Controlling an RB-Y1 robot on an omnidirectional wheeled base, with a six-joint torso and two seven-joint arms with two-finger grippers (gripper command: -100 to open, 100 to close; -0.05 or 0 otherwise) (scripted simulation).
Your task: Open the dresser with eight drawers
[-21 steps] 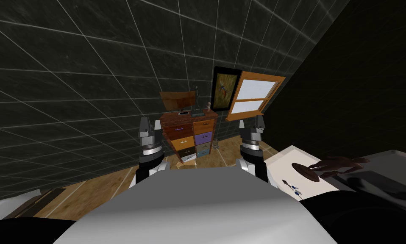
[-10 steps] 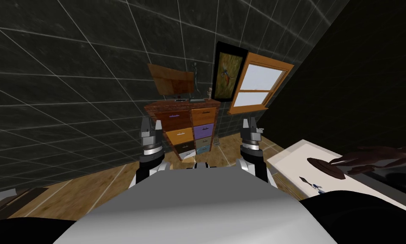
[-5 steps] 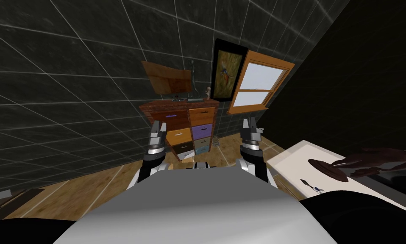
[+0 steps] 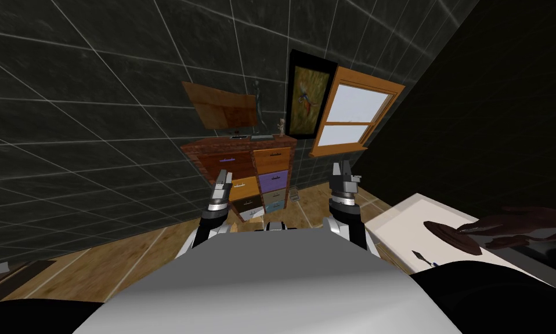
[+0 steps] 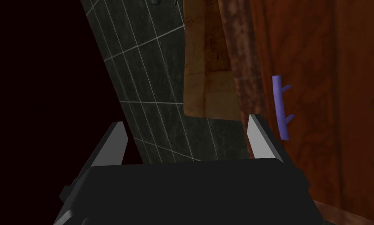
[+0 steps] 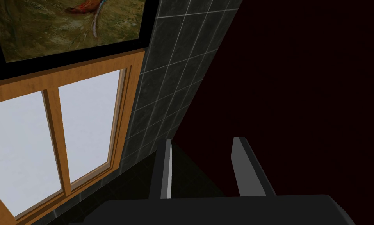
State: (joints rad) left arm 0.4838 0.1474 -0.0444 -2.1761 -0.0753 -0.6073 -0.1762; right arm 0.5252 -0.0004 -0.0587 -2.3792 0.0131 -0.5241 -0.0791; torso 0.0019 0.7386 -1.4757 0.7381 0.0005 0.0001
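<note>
Your left hand (image 4: pixel 224 175) hangs wide open and empty before the left column of the dresser (image 4: pixel 245 168), near the top drawer (image 5: pixel 330 97) with its grainy red-brown wood front, whose slim purple bar handle (image 5: pixel 280 107) lies just beside one finger. The dresser stands upright against the dark tiled wall (image 4: pixel 97 116), its many-coloured fronts facing you in two columns. Your right hand (image 4: pixel 342 167) is raised to its right, fingers parted on nothing.

right gripper (image 6: pixel 203 139) | both fingers (image 6: pixel 248 168) upright, set apart (a plain gap between the blades)
</note>
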